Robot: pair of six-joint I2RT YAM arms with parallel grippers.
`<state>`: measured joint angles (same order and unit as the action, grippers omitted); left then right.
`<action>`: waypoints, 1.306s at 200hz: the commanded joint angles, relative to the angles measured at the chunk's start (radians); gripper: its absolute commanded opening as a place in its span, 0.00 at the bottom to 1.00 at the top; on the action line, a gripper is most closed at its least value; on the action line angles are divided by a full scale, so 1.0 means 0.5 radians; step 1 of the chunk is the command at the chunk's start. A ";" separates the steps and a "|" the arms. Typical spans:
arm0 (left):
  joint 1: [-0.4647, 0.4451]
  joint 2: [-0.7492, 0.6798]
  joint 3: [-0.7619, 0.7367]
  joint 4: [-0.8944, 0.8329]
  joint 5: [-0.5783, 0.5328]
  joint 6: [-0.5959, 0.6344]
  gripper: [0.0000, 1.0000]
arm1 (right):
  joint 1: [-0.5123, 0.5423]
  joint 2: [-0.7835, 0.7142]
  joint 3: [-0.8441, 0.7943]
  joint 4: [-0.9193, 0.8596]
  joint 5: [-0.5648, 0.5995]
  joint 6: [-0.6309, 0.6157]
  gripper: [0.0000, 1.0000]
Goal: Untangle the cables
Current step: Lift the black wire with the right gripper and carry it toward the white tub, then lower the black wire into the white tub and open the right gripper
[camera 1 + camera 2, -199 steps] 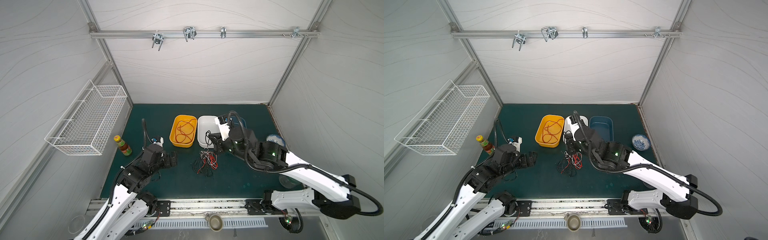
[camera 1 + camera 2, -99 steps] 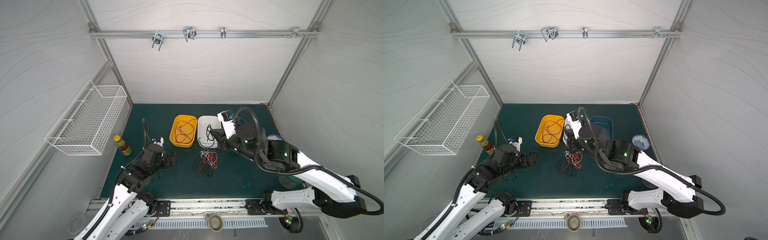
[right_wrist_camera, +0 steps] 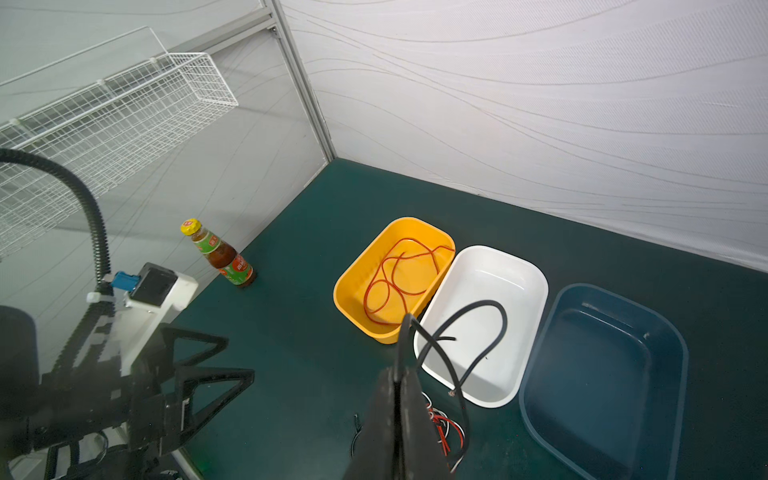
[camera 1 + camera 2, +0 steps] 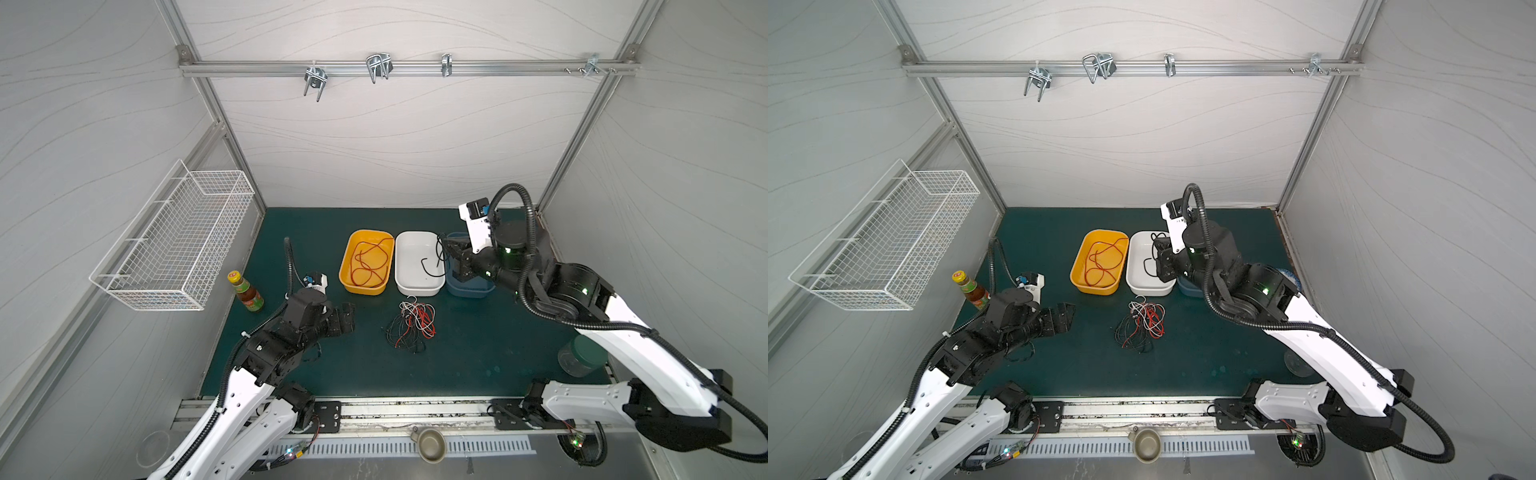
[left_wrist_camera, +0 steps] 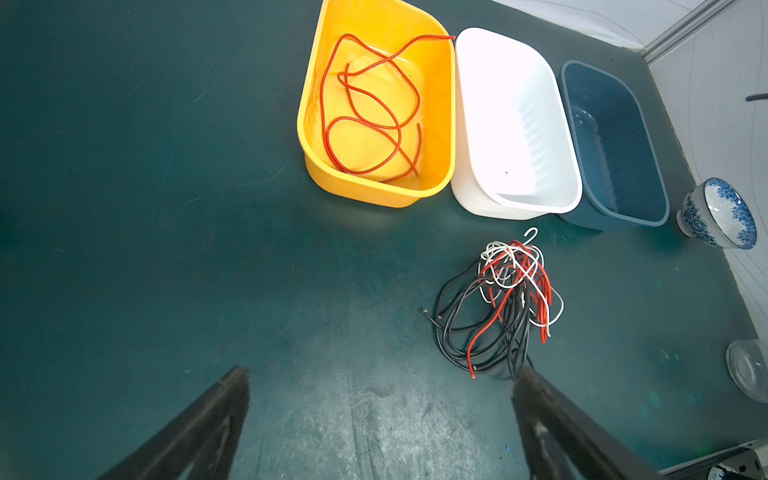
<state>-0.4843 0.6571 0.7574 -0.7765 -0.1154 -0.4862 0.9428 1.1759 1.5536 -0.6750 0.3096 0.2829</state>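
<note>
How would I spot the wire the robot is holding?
On the green mat, find the white tub between the yellow tub and blue tub. Above it the right gripper pinches one loopy black cable. It alone hangs in the air; the red cable lies in the yellow tub, the other cables are heaped on the mat.

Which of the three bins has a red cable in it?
The yellow bin; the white bin only has a black cable dangling over it, the blue bin is empty.

Top stereo pair high, down onto whole scene; wrist cams closer, oblique; shared: yellow bin [image 5: 365, 193].
</note>
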 commanded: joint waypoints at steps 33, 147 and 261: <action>0.008 -0.018 0.008 0.087 -0.001 -0.006 1.00 | -0.298 0.267 0.038 0.041 -0.409 -0.016 0.00; 0.008 -0.043 0.007 0.088 0.006 -0.004 1.00 | -0.551 0.991 0.028 0.306 -0.560 -0.046 0.00; 0.009 -0.046 0.007 0.093 0.027 0.003 1.00 | -0.579 1.561 0.031 0.483 -0.609 -0.054 0.00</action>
<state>-0.4843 0.6422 0.7567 -0.7765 -0.1089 -0.4862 0.6598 1.9057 1.5639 -0.4576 0.0158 0.2771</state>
